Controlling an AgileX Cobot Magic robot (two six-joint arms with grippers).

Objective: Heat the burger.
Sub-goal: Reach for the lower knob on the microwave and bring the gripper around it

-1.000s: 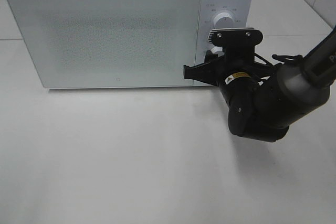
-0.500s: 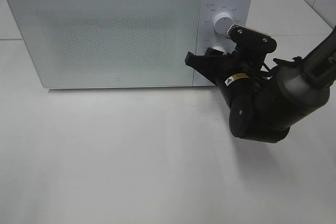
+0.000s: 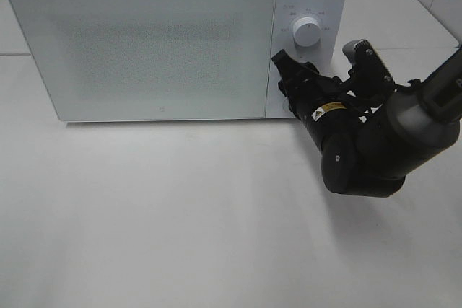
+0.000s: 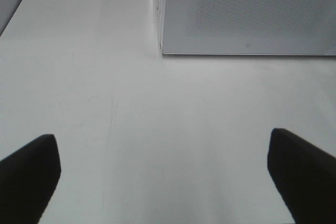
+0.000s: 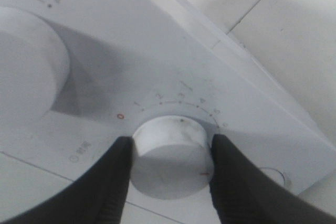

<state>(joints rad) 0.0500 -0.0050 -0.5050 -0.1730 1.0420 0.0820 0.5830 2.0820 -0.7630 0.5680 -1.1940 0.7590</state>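
- The white surface [image 3: 180, 221] carries the microwave [image 3: 144, 41]. Its door is shut and frosted, so I cannot tell where the burger is.
- My right tool [image 5: 171, 153] is half closed, with both fingers pressing the sides of the lower dial [image 5: 168, 132], below the upper dial [image 3: 306, 32].
- My left tool [image 4: 168, 169] stands wide and holds nothing, above the surface; only its fingertips show.

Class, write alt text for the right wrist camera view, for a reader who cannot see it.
The right tool has its two black fingers clamped on opposite sides of a round white knob on a white microwave control panel. An arc of numbered marks, starting at a red zero, runs beside the knob, and a second knob sits at the frame's edge.
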